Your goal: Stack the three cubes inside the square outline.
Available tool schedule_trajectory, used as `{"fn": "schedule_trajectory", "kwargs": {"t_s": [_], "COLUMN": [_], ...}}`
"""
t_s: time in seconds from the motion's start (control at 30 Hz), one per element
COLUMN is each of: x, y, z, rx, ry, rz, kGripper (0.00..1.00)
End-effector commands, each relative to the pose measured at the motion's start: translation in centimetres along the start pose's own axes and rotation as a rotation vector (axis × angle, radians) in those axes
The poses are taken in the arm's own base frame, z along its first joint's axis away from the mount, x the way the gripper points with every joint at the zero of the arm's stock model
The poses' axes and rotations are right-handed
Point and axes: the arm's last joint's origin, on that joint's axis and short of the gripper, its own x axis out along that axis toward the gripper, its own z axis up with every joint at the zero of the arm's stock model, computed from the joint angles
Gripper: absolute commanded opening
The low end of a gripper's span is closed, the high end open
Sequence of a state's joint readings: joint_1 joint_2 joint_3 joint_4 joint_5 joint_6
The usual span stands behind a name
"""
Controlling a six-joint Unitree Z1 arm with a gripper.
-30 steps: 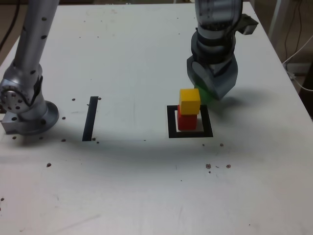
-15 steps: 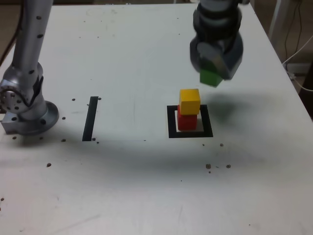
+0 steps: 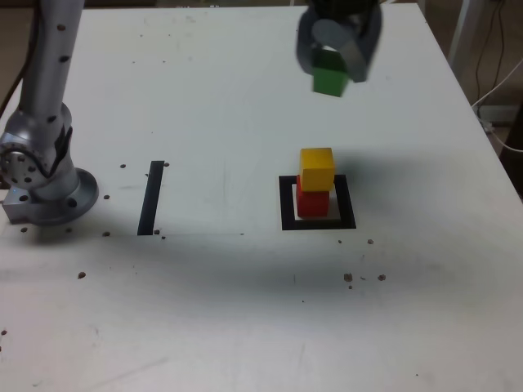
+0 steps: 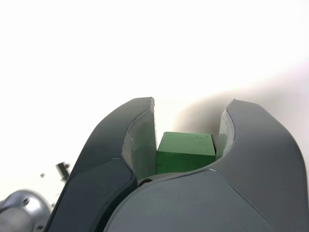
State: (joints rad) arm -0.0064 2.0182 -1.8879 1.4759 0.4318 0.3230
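A yellow cube (image 3: 317,169) sits on a red cube (image 3: 313,203) inside the black square outline (image 3: 287,204) on the white table. High above and behind this stack, my gripper (image 3: 333,69) is shut on the green cube (image 3: 329,81), which hangs clear of the table. In the wrist view the green cube (image 4: 186,152) is clamped between the two grey fingers (image 4: 140,140) of the gripper (image 4: 188,116).
The arm's grey base (image 3: 41,175) stands at the exterior view's left. A straight black strip (image 3: 151,198) lies between the base and the outline. Small dark specks dot the white table (image 3: 245,310). Cables hang past the table's right edge (image 3: 498,90).
The gripper has risen from table level beside the stack, lifting the green cube up and slightly to the exterior view's left. The red and yellow stack has not moved.
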Motion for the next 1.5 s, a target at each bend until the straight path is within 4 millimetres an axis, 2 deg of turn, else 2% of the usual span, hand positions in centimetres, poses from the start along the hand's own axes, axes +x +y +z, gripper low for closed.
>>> {"fn": "schedule_trajectory", "kwargs": {"t_s": [0.0, 0.23, 0.4, 0.9, 1.2, 1.47], "x": [-0.2, -1.0, -1.6, 0.0, -0.2, 0.2], "y": [-0.7, -3.1, -3.9, -5.7, -6.7, -7.6], "z": [-0.7, -1.0, -0.7, 0.2, 0.3, 1.3], "rx": [-0.023, -0.175, -0.242, -0.272, -0.263, -0.273], "ry": [0.034, 0.046, 0.030, 0.061, 0.060, 0.069], "rz": [-0.028, -0.183, -0.238, -0.121, -0.111, -0.116], "kGripper": [0.12, 0.12, 0.12, 0.12, 0.12, 0.12]}}
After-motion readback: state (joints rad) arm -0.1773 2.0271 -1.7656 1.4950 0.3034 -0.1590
